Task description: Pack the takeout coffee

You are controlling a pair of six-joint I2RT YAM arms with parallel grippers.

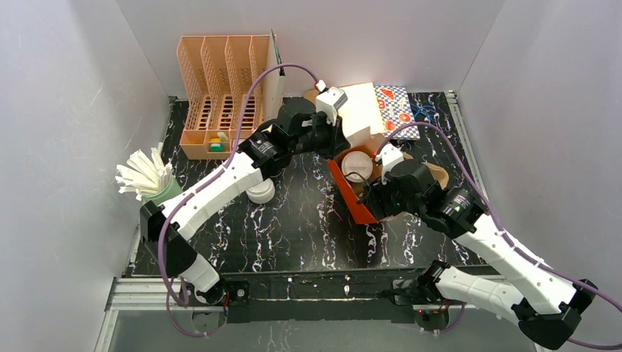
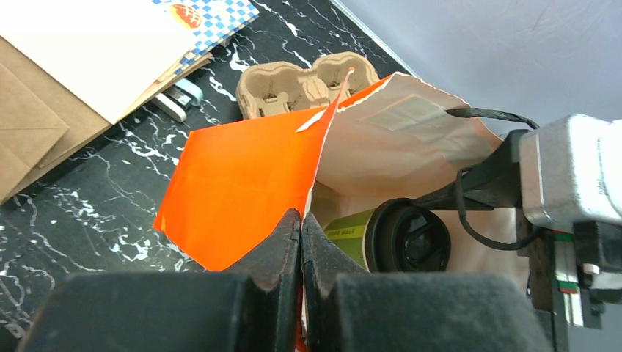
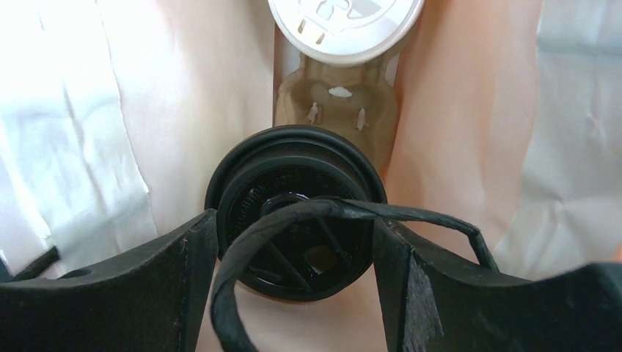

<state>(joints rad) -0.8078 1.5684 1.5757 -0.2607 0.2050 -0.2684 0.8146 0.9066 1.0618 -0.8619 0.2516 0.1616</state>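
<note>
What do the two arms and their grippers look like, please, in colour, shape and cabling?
The left arm and right arm have white tubular links with black joints, and a purple cable loops along each. The left gripper and right gripper have thick matte black fingers.

bag: orange | cup: dk green | lid: blk | 2nd lid: wht | table: blk, wht veins
</note>
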